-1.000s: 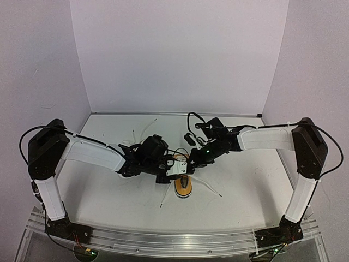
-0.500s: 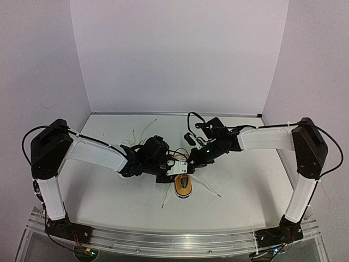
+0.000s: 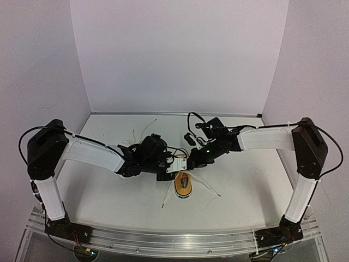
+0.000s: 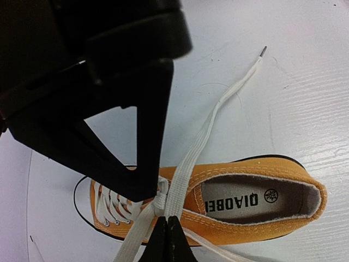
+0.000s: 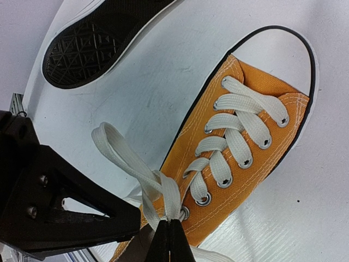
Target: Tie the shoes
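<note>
The orange shoe [image 3: 184,186] lies on the white table, toe cap [image 5: 283,52] pointing away in the right wrist view. My left gripper [image 4: 167,225] is shut on a flat white lace strand [image 4: 191,158] at the knot over the tongue. That strand runs off to its tip [image 4: 263,50] on the table. My right gripper [image 5: 173,226] is shut on the base of a lace loop [image 5: 117,150] by the top eyelet. The two grippers [image 3: 175,166] [image 3: 192,162] meet tip to tip above the shoe. The other shoe shows its black sole [image 5: 87,43].
Loose white lace ends [image 3: 163,199] trail across the table on both sides of the orange shoe. More lace [image 3: 134,134] lies behind the left arm. A back wall and side walls close in the table [image 3: 109,191].
My left gripper has shut on the lace strand and its wrist has shifted slightly back. The right gripper stays shut in the same place.
</note>
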You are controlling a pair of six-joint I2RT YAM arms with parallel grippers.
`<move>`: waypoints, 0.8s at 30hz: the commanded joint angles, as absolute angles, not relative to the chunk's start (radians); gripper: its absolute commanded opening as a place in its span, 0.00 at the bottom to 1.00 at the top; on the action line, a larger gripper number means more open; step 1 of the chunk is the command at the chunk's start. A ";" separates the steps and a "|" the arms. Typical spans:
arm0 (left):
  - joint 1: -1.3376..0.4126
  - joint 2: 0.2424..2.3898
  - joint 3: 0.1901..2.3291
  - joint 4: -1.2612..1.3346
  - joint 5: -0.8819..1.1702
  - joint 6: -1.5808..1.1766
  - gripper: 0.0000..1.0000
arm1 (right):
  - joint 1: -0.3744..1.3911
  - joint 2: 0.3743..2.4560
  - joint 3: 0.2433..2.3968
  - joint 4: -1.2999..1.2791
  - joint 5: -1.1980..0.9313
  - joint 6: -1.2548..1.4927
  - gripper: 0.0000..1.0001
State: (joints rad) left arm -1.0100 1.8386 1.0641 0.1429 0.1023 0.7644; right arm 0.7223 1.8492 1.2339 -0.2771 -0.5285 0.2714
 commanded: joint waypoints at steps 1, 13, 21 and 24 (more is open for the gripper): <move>-1.015 1.812 1.084 0.150 0.102 0.754 0.09 | 0.719 1.818 1.232 -0.256 -0.537 0.276 0.00; -1.016 1.866 1.127 0.103 0.104 0.769 0.26 | 0.719 1.820 1.234 -0.258 -0.540 0.278 0.00; -1.015 1.903 1.167 0.082 0.082 0.775 0.23 | 0.719 1.821 1.233 -0.257 -0.541 0.276 0.00; -1.016 1.905 1.173 0.073 0.081 0.776 0.17 | 0.719 1.820 1.233 -0.258 -0.540 0.276 0.00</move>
State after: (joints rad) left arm -1.0119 1.8982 1.1158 0.0934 0.0977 0.7654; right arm 0.7213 1.8492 1.2336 -0.2774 -0.5297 0.2714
